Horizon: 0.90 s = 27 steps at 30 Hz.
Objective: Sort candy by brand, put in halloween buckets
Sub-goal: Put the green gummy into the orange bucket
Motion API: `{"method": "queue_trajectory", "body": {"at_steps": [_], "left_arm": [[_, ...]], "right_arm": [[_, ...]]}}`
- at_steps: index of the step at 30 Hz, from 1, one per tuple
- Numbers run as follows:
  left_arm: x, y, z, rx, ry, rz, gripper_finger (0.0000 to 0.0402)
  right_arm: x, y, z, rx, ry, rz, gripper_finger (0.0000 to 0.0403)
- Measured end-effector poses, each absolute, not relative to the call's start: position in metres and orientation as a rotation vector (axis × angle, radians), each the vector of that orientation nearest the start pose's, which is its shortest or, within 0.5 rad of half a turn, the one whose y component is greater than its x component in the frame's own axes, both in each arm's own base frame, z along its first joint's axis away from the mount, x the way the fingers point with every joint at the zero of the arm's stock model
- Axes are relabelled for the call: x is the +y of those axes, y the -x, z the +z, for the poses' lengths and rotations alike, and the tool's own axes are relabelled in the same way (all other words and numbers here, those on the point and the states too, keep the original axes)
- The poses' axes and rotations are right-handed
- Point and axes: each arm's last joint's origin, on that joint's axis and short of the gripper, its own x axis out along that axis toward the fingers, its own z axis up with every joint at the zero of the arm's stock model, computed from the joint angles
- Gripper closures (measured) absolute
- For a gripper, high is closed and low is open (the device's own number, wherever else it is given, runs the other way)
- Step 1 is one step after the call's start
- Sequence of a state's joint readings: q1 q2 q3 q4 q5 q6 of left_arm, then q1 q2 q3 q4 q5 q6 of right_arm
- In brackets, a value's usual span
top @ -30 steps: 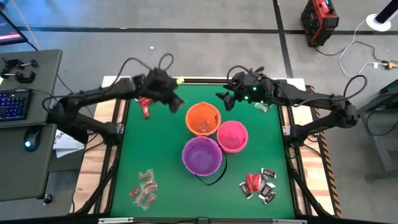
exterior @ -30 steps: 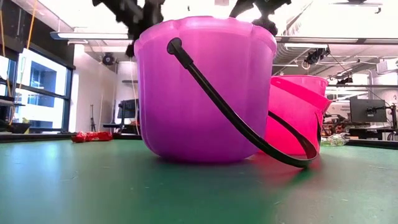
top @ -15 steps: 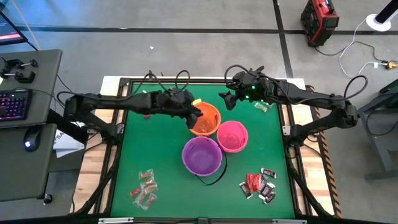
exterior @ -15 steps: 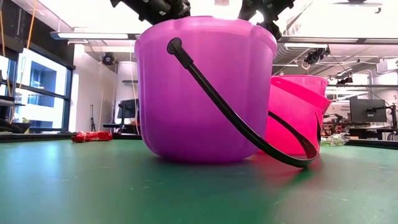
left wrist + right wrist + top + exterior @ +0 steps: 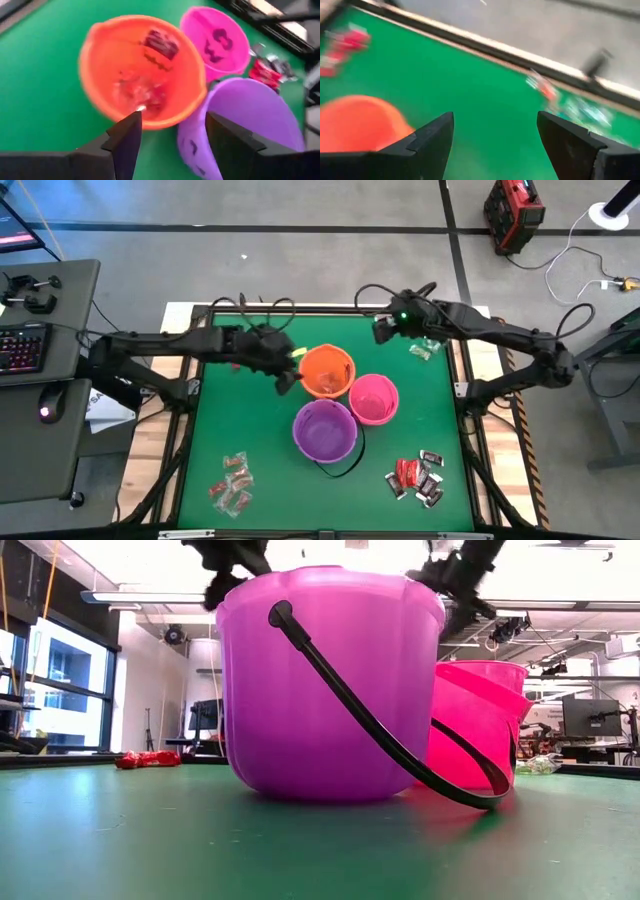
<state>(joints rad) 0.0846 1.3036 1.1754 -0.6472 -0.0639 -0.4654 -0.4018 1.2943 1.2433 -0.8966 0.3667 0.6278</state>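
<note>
Green table (image 5: pixel 250 430) held both arms: left gripper (image 5: pixel 287 376) beside the orange bucket (image 5: pixel 326 372), fingers spread; right gripper (image 5: pixel 383 330) spread too.

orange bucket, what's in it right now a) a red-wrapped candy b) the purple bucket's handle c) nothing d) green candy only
a: the left wrist view looks down into the orange bucket and shows a red-wrapped candy inside it, with the open left gripper just off its rim.

Left gripper (image 5: pixel 287 380) backed off the orange bucket (image 5: pixel 327 372) (fingers open); right gripper (image 5: pixel 381 330) shifted backward
</note>
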Motion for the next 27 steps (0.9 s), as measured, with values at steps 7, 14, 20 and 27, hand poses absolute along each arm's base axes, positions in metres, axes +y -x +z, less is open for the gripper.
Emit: {"method": "queue_trajectory", "body": {"at_steps": [7,14,20,27], "left_arm": [[0.018,-0.229,0.303,0.527,0.608,0.407,0.0192],[0.007,-0.211,0.277,0.522,0.756,0.418,0.0192],[0.000,-0.211,0.267,0.534,0.751,0.422,0.0192],[0.000,-0.212,0.268,0.524,0.737,0.414,0.0192]], "right_arm": [[-0.177,-0.197,0.291,0.937,-0.729,-1.179,0.0123],[-0.213,-0.170,0.220,1.263,-0.906,-1.059,0.0123],[-0.203,-0.157,0.183,1.359,-0.934,-0.997,0.0123],[-0.191,-0.149,0.150,1.343,-0.943,-0.987,0.0123]]}}
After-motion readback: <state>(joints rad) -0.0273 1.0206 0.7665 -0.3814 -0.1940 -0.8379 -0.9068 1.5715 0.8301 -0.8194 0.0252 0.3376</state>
